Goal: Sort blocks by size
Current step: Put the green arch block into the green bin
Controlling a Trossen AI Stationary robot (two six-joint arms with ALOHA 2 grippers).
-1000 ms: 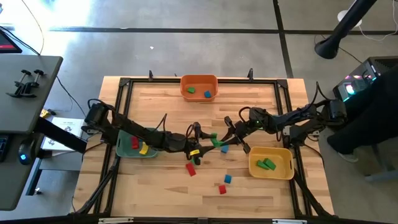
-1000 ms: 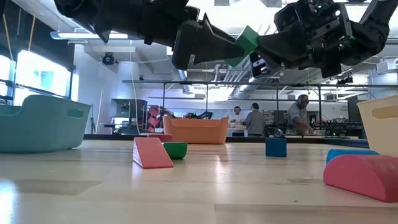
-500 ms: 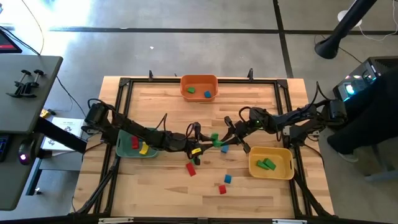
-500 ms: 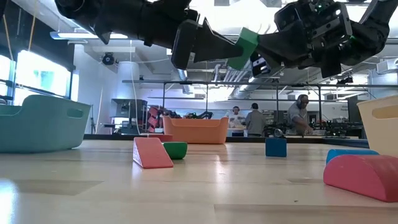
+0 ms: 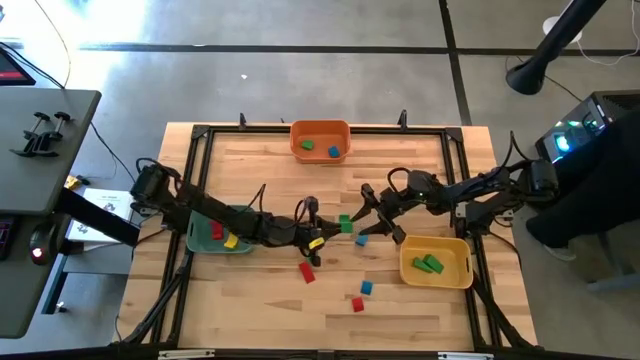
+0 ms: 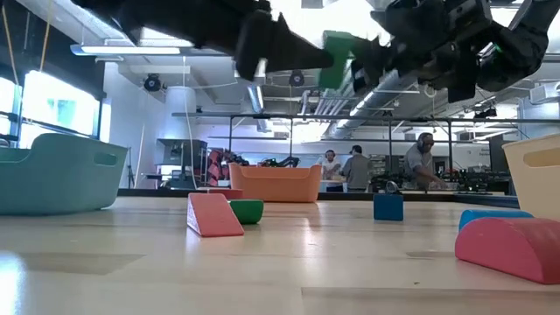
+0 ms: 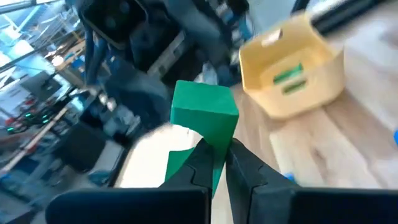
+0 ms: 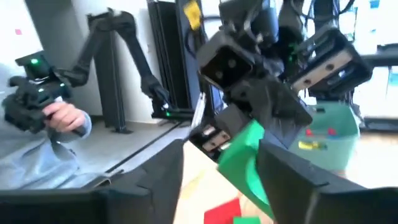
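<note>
Green block [image 5: 345, 220] hangs mid-table, pinched by the closed left gripper [image 5: 333, 229]; right gripper [image 5: 368, 213] spread open around it.

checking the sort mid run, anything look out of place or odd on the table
One oddity: a green block hangs in mid-air over the table's middle, pinched by the left claw, with the right claw open beside it. Loose blocks lie unsorted; nothing looks spilled or damaged.
</note>
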